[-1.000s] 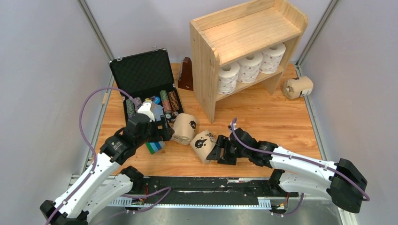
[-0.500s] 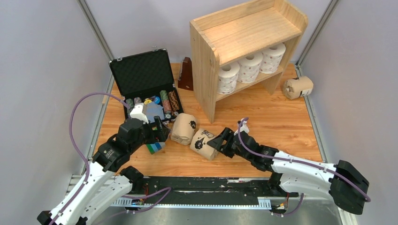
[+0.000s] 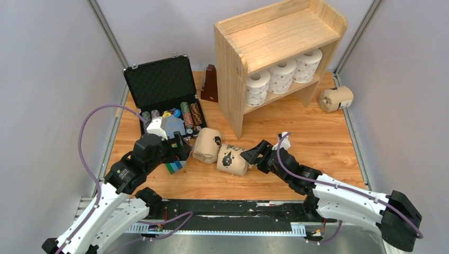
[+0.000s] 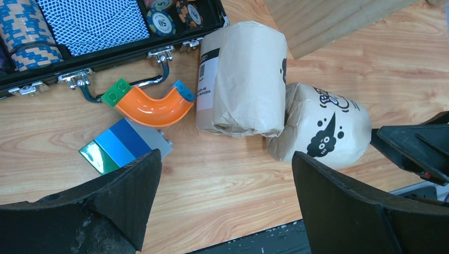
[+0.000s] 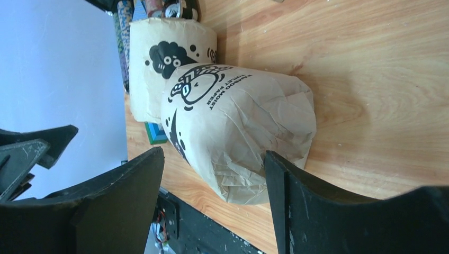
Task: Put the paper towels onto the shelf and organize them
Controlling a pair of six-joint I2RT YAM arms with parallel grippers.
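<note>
- While your right gripper [image 3: 255,154] sits low over the table [image 3: 317,132] with its jaws spread wide and holding nothing, you are in the reach for the nearer tan roll [image 3: 232,160]. In the wrist view its crumpled end lies right at the mouth of the jaws, and I cannot tell whether either finger touches it.
- Your left gripper [image 3: 179,148] hovers on the near left with its jaws even wider and empty. It is above some coloured blocks [image 4: 151,108] and close to the second tan roll [image 3: 207,145].
- Both tan rolls lie on their sides and touch each other, with the open black case [image 3: 159,84] just behind the second.
- Your next move, as I judge it, is to push the right jaws further along the nearer roll and close on its body, not the loose paper end. Then lift it away without dragging its neighbour along. The wrap looks soft, so squeeze gently.
- Further back, the shelf [image 3: 231,66] already has three white rolls [image 3: 281,75] standing in a row on its lower board. The top board has no roll on it, so you have room there for the tan ones.
- Farthest off, a third tan roll [image 3: 335,98] lies on the table just beside the shelf's right side.
</note>
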